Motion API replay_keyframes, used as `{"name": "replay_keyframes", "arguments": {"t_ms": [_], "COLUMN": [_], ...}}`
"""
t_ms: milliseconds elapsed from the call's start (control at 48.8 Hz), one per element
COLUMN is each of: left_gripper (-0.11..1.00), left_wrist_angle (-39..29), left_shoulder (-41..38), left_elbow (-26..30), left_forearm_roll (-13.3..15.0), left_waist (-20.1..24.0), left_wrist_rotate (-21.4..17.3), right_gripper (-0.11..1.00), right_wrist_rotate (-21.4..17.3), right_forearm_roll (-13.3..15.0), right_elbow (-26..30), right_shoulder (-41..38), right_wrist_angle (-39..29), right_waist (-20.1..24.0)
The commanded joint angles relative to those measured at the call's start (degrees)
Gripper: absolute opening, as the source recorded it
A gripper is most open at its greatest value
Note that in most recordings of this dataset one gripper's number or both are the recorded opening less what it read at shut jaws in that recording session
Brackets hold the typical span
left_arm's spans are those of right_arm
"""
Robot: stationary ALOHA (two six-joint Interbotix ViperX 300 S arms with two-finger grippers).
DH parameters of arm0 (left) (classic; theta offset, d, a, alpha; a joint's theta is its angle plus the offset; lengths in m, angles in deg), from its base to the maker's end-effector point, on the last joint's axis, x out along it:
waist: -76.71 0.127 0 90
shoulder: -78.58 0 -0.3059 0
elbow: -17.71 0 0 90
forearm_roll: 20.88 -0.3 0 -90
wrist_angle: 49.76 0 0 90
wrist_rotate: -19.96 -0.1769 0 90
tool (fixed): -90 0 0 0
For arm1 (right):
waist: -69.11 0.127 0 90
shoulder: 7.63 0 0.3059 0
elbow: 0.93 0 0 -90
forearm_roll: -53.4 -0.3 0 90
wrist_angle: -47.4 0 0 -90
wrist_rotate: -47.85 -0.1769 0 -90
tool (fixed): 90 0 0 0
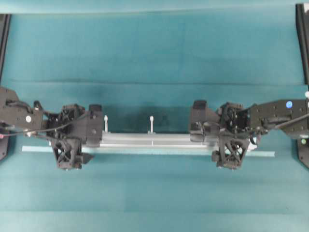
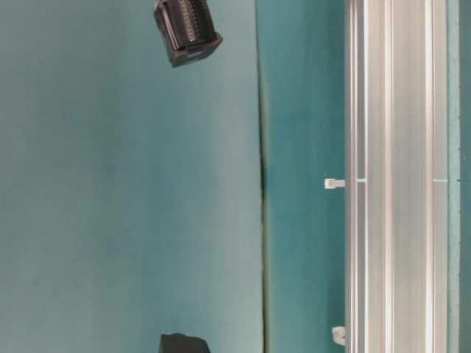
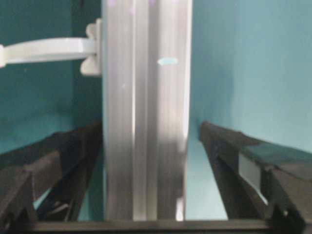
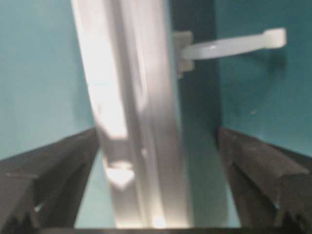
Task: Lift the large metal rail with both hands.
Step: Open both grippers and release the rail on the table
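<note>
The large metal rail (image 1: 145, 140) lies lengthwise across the middle of the teal cloth, with two white pegs (image 1: 151, 123) showing on its far edge. My left gripper (image 1: 81, 140) straddles its left end and my right gripper (image 1: 216, 139) its right end. In the left wrist view the rail (image 3: 146, 122) runs between my open gripper (image 3: 151, 126); the left finger is at the rail's side and the right finger (image 3: 219, 146) stands apart. In the right wrist view the rail (image 4: 141, 136) runs between my open gripper (image 4: 157, 130), with a gap to the right finger (image 4: 243, 156).
A thin pale-blue strip (image 1: 263, 154) lies just in front of the rail, sticking out past both ends. Black frame posts stand at the far corners (image 1: 302, 38). A fold in the cloth (image 1: 154, 83) runs behind the rail.
</note>
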Motion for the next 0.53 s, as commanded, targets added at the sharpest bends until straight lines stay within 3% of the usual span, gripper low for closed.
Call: {"name": "replay_keyframes", "arguments": {"t_ms": [0, 226, 390, 513], "left_gripper": [0.97, 0.97, 0.97, 0.97], "left_wrist_angle": [0.00, 0.00, -0.35, -1.23], "left_shoulder": [0.18, 1.85, 6.06, 10.72], "left_elbow": [0.09, 0.44, 1.05, 1.05], "left_forearm_roll": [-0.09, -0.18, -0.18, -0.09], "left_waist": [0.35, 0.44, 0.44, 0.44], "left_wrist_rotate": [-0.18, -1.49, -4.48, -4.48], "right_gripper": [0.96, 0.96, 0.96, 0.96], "right_wrist_rotate": [-0.26, -0.18, -0.18, -0.09], "right_forearm_roll": [-0.18, 0.09, 0.18, 0.26], "right_elbow": [0.35, 0.62, 0.88, 0.97], "right_shoulder": [-0.18, 1.23, 4.75, 8.70], "right_wrist_angle": [0.26, 0.26, 2.37, 2.99], "right_waist": [0.18, 0.00, -0.18, -0.18]}}
